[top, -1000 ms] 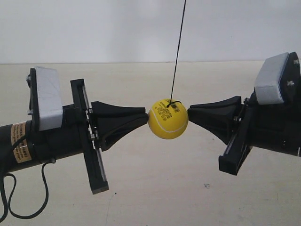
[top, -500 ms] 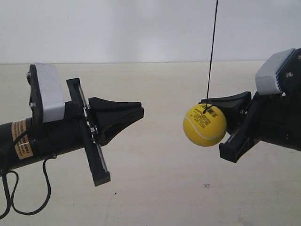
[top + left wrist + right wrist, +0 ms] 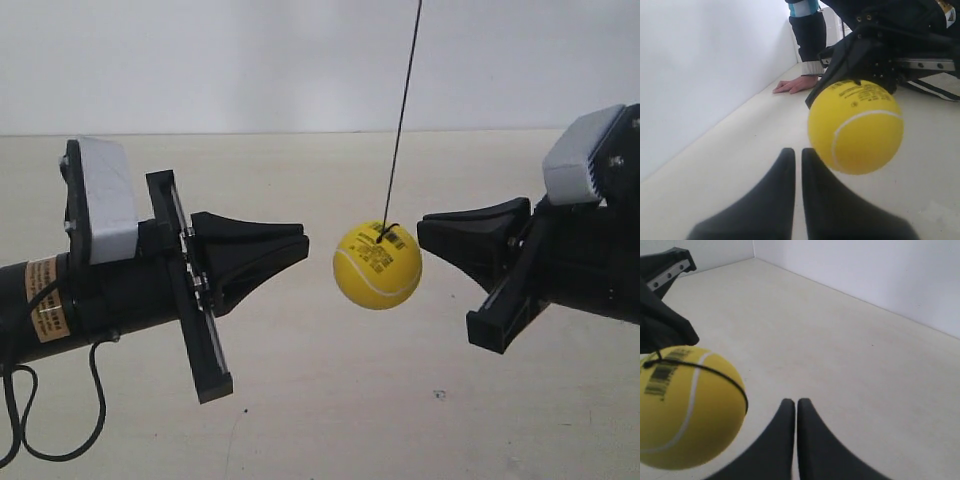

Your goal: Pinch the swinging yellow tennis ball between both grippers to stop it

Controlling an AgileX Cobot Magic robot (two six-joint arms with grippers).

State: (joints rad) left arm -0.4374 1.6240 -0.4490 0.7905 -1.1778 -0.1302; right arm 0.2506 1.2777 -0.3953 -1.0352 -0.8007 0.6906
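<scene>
Yellow tennis ball [image 3: 377, 265] hangs free between left gripper [image 3: 797, 151] and right gripper [image 3: 794, 402], both jaws pressed together; bring your tips in evenly.

Flat cream matte tabletop [image 3: 330, 400], butts against a plain white wall [image 3: 300, 60]. Someone's bare hand [image 3: 794, 85] lies flat on it beside the wall. One small dark speck [image 3: 438, 394] on the surface.

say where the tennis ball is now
Exterior view: the yellow tennis ball hangs mid-air between the end effector at the view's left and the nearer one at its right.
</scene>
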